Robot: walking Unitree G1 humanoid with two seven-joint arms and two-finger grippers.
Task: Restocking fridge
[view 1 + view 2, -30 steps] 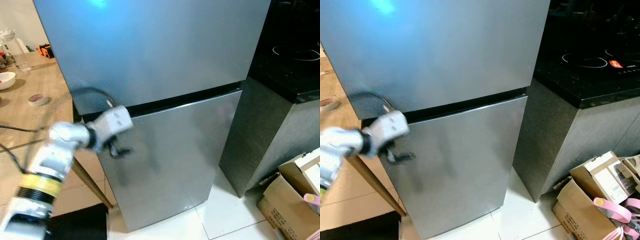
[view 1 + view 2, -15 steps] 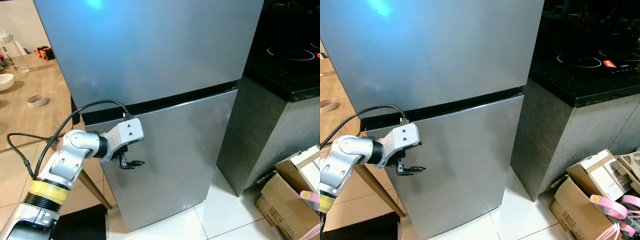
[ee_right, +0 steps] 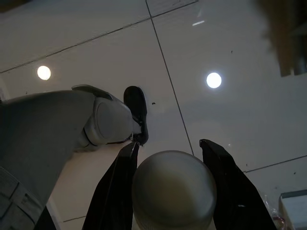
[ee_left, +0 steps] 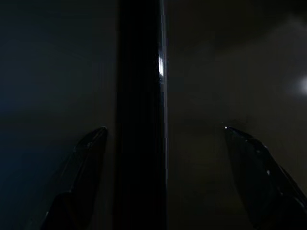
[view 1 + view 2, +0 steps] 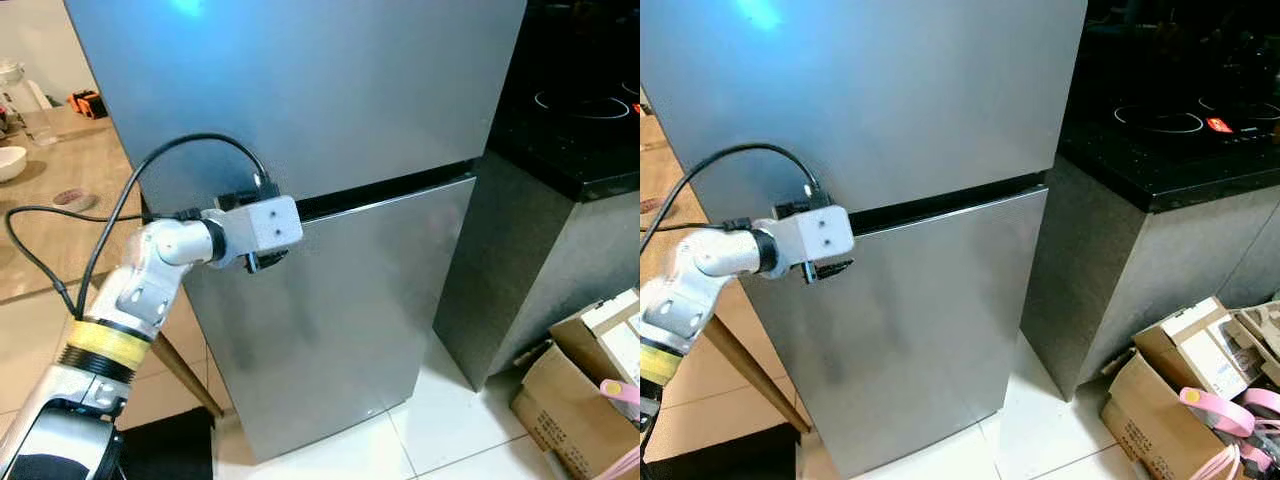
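A tall silver fridge (image 5: pixel 300 100) stands before me, both doors closed, with a dark seam (image 5: pixel 390 190) between the upper and lower door. My left gripper (image 5: pixel 262 262) is raised to the left end of that seam, close against the door. In the left wrist view its fingers (image 4: pixel 86 153) stand open, one on each side of the dark seam (image 4: pixel 139 115). My right gripper (image 3: pixel 169 143) hangs low over the tiled floor, its fingers (image 3: pixel 117 191) shut on a pale round object (image 3: pixel 172 191).
A wooden table (image 5: pixel 50 230) with a bowl (image 5: pixel 10 160) stands to the fridge's left. A grey cabinet with a black cooktop (image 5: pixel 580 130) adjoins its right side. Cardboard boxes (image 5: pixel 580 390) sit on the white floor at lower right. My own leg (image 3: pixel 57 124) is beside the right gripper.
My left gripper has risen from the front of the lower door up to the seam between the two doors. The fridge doors stay closed.
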